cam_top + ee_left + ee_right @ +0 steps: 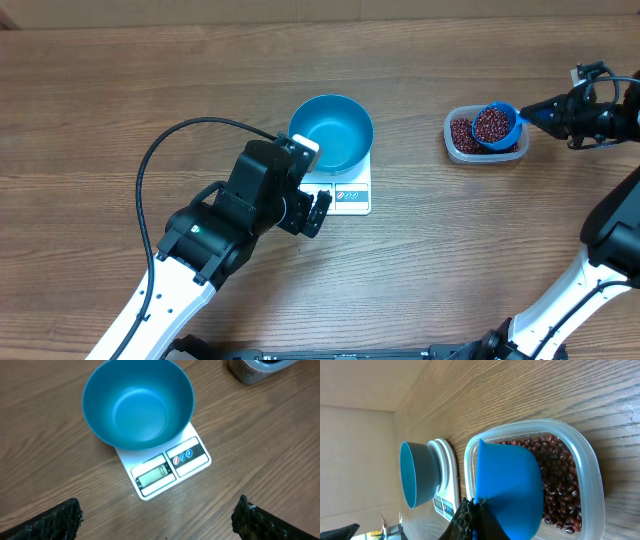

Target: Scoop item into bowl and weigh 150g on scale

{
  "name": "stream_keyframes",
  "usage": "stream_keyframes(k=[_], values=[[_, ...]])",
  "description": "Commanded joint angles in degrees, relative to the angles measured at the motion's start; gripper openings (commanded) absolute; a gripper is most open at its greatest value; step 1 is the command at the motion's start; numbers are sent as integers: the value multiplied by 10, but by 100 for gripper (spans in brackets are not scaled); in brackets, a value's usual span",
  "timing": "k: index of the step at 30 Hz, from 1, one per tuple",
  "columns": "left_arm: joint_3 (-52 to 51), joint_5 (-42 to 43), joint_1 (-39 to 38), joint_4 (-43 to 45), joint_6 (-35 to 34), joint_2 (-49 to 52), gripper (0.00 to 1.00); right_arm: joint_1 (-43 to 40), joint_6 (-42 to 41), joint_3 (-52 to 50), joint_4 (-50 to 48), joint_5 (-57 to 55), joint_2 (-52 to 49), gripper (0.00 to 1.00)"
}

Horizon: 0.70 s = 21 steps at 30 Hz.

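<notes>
Now, holding the left jaws spread wide and empty, well above the tabletop [90,90], just on the near side of the scale [352,197]. Showing only two dark fingertips [55,522] at the lower corners of the left wrist view, well apart, touching nothing. Finding the bowl [331,130] sitting upright on the scale, covering most of the platform and overhanging its far edge, leaving the display [155,475] and the buttons [183,456] exposed along the near edge. Showing a bare, clean blue inside. Failing to make out the digits on the display, too small. Off to the right, well apart from the scale, pinching the handle of the blue scoop [508,113] with the right jaws, pressed tight on it. Holding the scoop open side up over the clear tub [450,150], heaped with dark red-brown beans [491,124]. Finding more beans lying loose in the tub beneath, covering its floor. Looking from the right wrist view along the scoop's smooth underside, with the tub's rounded rim curving around it and beans showing on the side away from the bowl. Unable to tell whether touching or just clearing the beans below. Seeing the bowl and scale beyond the tub in that view, across a stretch of bare wood, with the tub resting flat on the tabletop.
</notes>
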State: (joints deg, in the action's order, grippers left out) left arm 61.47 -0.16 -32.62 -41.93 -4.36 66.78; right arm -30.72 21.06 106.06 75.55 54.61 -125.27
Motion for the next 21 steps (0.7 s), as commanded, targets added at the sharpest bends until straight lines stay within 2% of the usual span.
stream_keyframes(k=[1, 21], values=[[-3, -31, 0, 11, -3, 4, 100, -2, 5, -2, -2, 16, -9, 4], [-3, -58, 0, 17, -4, 5, 99, -2, 4, -2, -2, 21, -9, 4]])
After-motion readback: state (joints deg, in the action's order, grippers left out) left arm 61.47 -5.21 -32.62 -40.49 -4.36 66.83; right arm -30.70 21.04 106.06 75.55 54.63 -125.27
